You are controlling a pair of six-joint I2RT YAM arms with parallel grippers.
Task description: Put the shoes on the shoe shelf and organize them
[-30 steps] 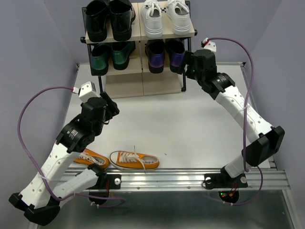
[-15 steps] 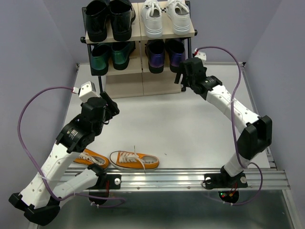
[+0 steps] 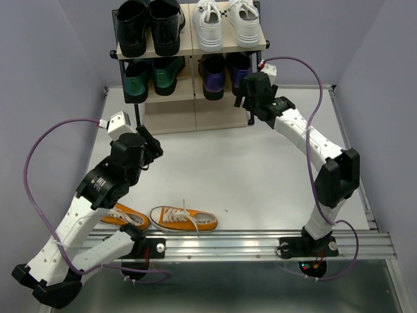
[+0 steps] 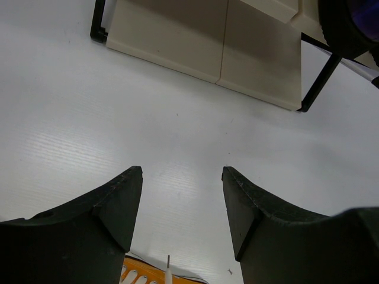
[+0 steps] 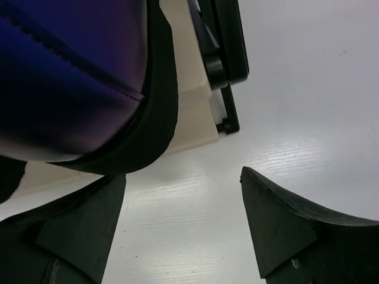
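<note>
- The orange sneakers [image 3: 184,219] lie on the table [image 3: 260,176] at its near edge, just ahead of the left arm's base; the second one is half hidden under that arm.
- The fully visible sneaker's long axis runs left to right, along the near edge.
- The white sneakers [image 3: 227,25] sit on the top tier of the shoe shelf [image 3: 195,117] and the purple loafers [image 3: 226,75] on the middle tier, both on the right side; the bottom board shows no shoe.
- The left gripper [image 4: 182,177] hangs above the table with its jaws apart and nothing between them; it faces the shelf, so the orange pair lies behind and below it.
- The right gripper [image 5: 183,183] hovers beside the purple loafers by the shelf's right front post, its jaws spread wide and holding nothing; it is well apart from the orange pair.
- Judged from this, the left arm is much nearer and would need to turn back toward its base, closing across the sneaker's width.
</note>
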